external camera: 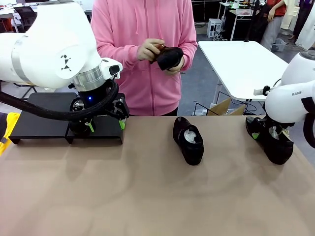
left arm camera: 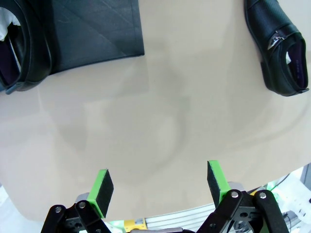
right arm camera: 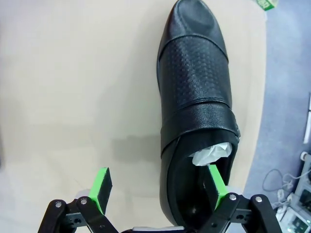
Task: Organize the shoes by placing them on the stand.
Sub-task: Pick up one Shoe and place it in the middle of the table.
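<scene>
Left tool (left arm camera: 159, 175) first: jaws spread wide, green pads (left arm camera: 103, 187) well apart, nothing between them. It hangs over bare bench (left arm camera: 146, 121) and touches nothing. Just beyond it we see the stand (left arm camera: 97, 34), with one shoe (left arm camera: 22, 53) resting at its edge.

Over to the right tool (right arm camera: 158, 175), and that one is wide open too, gripping nothing. One pad hangs at the heel opening of the right shoe (right arm camera: 197, 97), just beside the white paper stuffing (right arm camera: 211, 154), while the other pad is over bare bench. Whether that first pad actually touches the leather, we cannot tell from this angle.

The right shoe lies on the bench near its right end, well apart from the stand. The middle shoe (external camera: 188, 141) lies on the bench between the two arms, also off the stand. Across from us, the person (external camera: 142, 93) holds the fourth shoe (external camera: 170, 56) in both hands at chest height.
</scene>
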Action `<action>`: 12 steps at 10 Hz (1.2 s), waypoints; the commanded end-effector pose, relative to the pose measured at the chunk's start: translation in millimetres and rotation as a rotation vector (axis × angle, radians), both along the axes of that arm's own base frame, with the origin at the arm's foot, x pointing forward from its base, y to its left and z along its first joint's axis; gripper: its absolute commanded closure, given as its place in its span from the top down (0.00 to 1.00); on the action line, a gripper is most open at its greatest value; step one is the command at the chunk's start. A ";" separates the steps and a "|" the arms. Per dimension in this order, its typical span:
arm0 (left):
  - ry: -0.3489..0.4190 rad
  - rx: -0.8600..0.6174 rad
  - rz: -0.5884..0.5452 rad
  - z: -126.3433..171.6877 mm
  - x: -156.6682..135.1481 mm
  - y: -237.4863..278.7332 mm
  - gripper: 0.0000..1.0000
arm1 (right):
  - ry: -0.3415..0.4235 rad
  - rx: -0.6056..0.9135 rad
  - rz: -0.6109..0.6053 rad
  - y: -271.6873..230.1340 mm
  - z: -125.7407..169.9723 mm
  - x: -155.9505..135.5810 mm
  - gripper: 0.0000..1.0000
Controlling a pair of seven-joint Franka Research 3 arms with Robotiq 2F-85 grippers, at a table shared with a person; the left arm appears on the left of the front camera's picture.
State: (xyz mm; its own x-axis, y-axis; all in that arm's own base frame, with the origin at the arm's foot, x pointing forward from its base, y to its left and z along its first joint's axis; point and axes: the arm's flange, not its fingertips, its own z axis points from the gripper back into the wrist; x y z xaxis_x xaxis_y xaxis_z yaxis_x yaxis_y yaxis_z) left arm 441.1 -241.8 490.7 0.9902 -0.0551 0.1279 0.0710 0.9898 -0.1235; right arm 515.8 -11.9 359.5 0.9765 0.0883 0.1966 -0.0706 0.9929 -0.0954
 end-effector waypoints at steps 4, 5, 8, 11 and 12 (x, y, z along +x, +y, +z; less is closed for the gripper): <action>0.000 -0.003 0.001 0.6 0.1 1.4 1.00 | 0.059 0.045 -0.022 -10.1 -19.9 23.0 0.83; 0.000 -0.003 0.001 0.6 0.1 1.4 1.00 | 0.058 0.044 -0.019 -11.4 -19.6 24.4 0.64; 0.000 -0.003 0.001 0.6 0.1 1.4 1.00 | 0.052 0.032 -0.023 -16.5 -16.3 26.4 0.10; 0.000 -0.003 0.001 0.6 0.1 1.4 1.00 | 0.063 0.018 -0.025 -18.8 -16.5 31.0 0.00; 0.000 -0.003 0.001 0.6 0.1 1.4 1.00 | 0.064 0.010 -0.030 -18.9 -14.4 32.4 0.00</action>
